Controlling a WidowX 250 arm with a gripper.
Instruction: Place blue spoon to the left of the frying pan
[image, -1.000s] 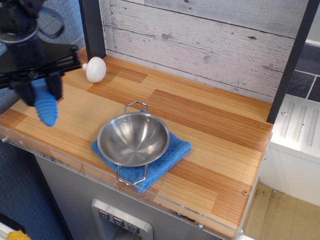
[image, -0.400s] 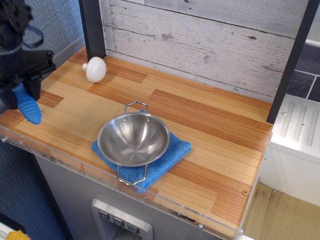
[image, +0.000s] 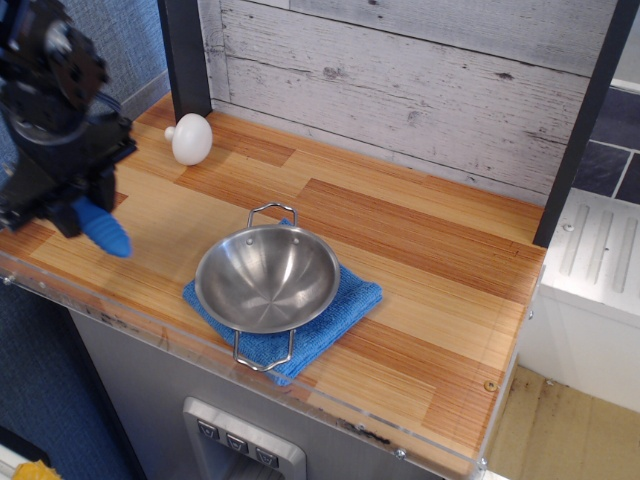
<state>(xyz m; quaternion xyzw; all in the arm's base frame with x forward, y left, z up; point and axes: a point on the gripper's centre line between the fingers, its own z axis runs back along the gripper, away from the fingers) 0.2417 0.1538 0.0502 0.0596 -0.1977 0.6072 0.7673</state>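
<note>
The frying pan (image: 267, 277) is a shiny steel bowl with two wire loop handles; it sits on a blue cloth (image: 345, 305) near the counter's front edge. My gripper (image: 75, 205) is at the far left of the counter, well left of the pan. It is shut on the blue spoon (image: 105, 229): only the ribbed blue handle shows, sticking out below the fingers, low over the wood. The spoon's metal head is hidden by the gripper.
A white mushroom-shaped knob object (image: 190, 138) lies at the back left beside a dark post (image: 185, 55). A plank wall runs along the back. The counter's front edge has a clear plastic lip (image: 150, 325). A white ledge (image: 600, 255) is at the right.
The gripper with the spoon moved left and down toward the counter's left end, then shifted slightly right again; the handle now tilts more to the right.
</note>
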